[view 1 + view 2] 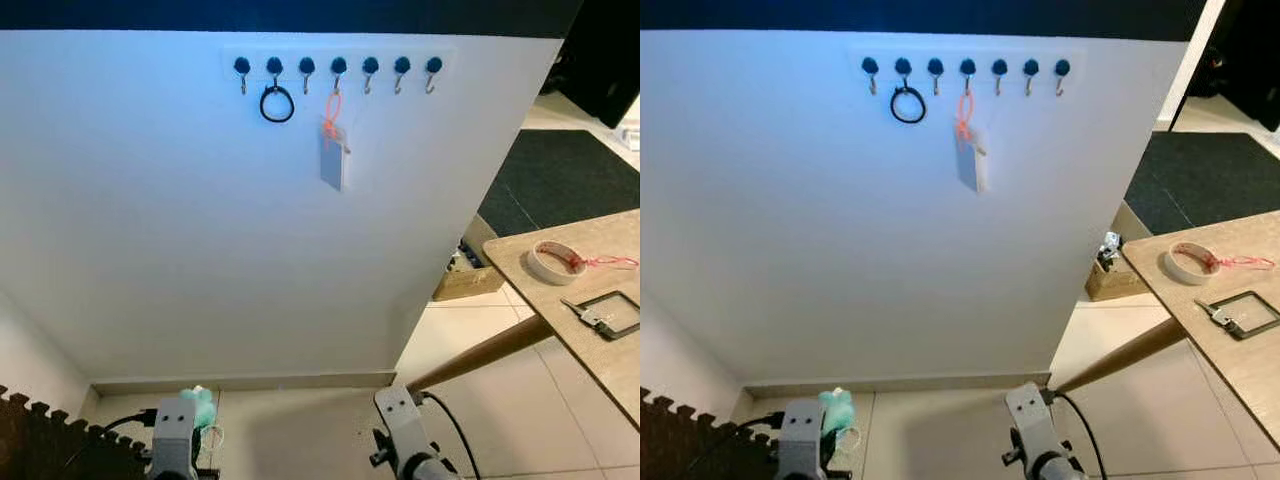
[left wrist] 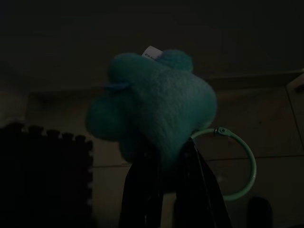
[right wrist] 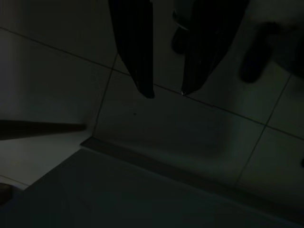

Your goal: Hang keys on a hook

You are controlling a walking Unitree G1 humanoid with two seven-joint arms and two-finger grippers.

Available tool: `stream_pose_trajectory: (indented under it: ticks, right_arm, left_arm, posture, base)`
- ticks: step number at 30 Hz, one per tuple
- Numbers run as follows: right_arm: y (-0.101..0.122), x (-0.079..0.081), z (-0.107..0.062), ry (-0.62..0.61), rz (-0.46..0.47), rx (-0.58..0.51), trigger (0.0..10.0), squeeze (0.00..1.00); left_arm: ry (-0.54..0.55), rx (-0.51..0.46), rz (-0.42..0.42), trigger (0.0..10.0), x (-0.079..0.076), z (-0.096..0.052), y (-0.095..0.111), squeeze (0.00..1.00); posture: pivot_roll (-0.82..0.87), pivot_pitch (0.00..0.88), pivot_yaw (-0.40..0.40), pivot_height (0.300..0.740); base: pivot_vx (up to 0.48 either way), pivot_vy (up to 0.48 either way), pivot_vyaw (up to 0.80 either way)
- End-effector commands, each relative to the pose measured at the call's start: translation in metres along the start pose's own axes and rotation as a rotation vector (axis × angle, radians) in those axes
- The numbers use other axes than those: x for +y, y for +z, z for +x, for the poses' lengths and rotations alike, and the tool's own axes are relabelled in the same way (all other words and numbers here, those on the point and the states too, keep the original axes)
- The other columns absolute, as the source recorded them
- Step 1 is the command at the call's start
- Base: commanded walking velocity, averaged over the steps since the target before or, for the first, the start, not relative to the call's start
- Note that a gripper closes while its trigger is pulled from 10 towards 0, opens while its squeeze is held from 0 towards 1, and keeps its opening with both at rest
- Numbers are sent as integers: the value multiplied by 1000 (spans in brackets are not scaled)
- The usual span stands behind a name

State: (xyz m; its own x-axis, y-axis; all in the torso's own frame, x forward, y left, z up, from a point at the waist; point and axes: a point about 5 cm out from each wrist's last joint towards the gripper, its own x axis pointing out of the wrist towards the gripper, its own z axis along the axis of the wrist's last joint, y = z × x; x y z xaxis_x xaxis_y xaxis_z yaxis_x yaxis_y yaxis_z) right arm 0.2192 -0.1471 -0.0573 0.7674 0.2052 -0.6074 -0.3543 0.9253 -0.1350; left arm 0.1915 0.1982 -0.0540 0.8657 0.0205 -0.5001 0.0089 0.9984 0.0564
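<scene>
1. While our left gripper [image 2: 164, 190] hung low beside the skirting, its two black fingers were pinched on the teal plush charm [image 2: 152, 102] of the keys, with the pale green ring [image 2: 242, 166] dangling free at one side
2. The row of hooks [image 1: 338, 66] sat high on the white wall [image 1: 150, 220], well above and ahead of us, so we judged the coming move to be a long upward reach with the left arm, the one holding the keys
3. One hook held a black ring [image 1: 277, 104] and another an orange-strapped card [image 1: 333, 150]; we judged the rest free
4. Our right gripper [image 3: 164, 92] hung idle over the floor tiles, fingers slightly parted and holding nothing
5. A small white label [image 2: 151, 53] poked from the plush, and we could not read its print; we made out no other writing
</scene>
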Motion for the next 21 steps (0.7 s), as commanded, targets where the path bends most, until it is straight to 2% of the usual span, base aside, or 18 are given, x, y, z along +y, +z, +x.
stream_pose_trajectory:
  ticks: [1,13,18,19,20,21]
  right_arm:
    - [-6,6,-2,14,2,19,10000,0]
    - [-7,5,-3,13,2,20,10000,0]
    - [0,4,-1,21,15,-22,10000,0]
    - [8,3,0,43,23,-75,10000,0]
    - [8,3,0,43,23,-75,10000,0]
    - [15,3,1,80,42,-120,10000,0]
  left_arm:
    - [-12,12,9,10000,-3,-3,-6,0]
    - [-40,-6,11,10000,-8,-2,-3,0]
    - [-87,-58,26,10000,-11,-2,4,0]
    - [-181,-110,57,10000,-14,-4,11,0]
    - [-181,-110,57,10000,-14,-4,11,0]
    - [-278,-142,109,10000,-17,-6,16,0]
  posture:
    - [74,71,-25,740]
    - [74,72,-26,740]
    - [74,71,-27,740]
    - [71,72,-28,740]
    - [71,72,-28,740]
    - [71,74,-28,740]
  base:
    - [0,0,0]
    - [0,0,0]
    - [0,0,0]
    - [0,0,0]
    - [0,0,0]
    - [0,0,0]
